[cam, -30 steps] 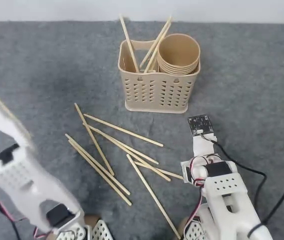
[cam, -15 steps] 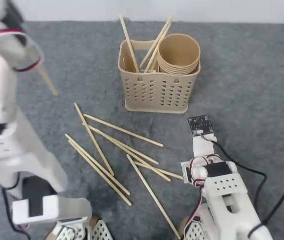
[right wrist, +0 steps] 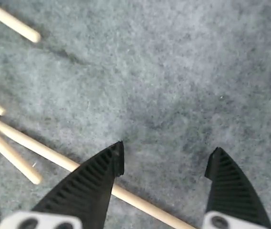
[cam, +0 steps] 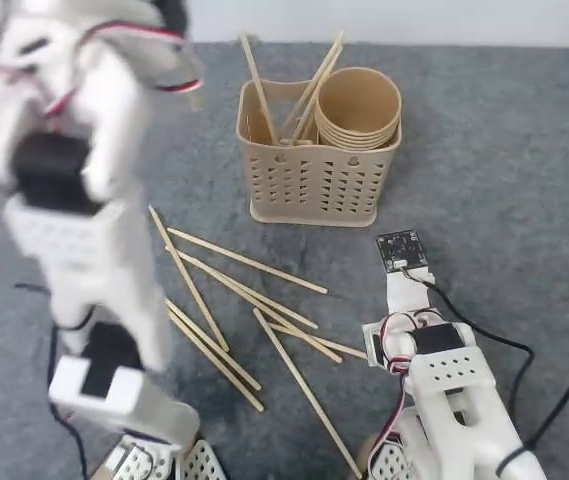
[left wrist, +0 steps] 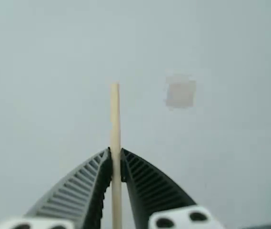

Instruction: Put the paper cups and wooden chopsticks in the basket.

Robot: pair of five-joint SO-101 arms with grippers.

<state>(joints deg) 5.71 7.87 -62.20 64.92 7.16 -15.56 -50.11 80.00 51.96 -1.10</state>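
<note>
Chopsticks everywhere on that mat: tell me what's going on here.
The left gripper is shut on one pale wooden chopstick, held up off the table. The right gripper hangs open just above the grey felt mat, next to loose wooden chopsticks lying there. The beige perforated plastic basket already holds a stack of brown paper cups and a few leaning chopsticks.

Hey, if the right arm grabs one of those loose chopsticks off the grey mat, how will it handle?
Probably stiff and light: the chopstick pinched in the left gripper stands straight, no sag. Being thin, it may pivot between the fingers. The loose chopsticks look round, so a nudge could roll them on the mat.
</note>
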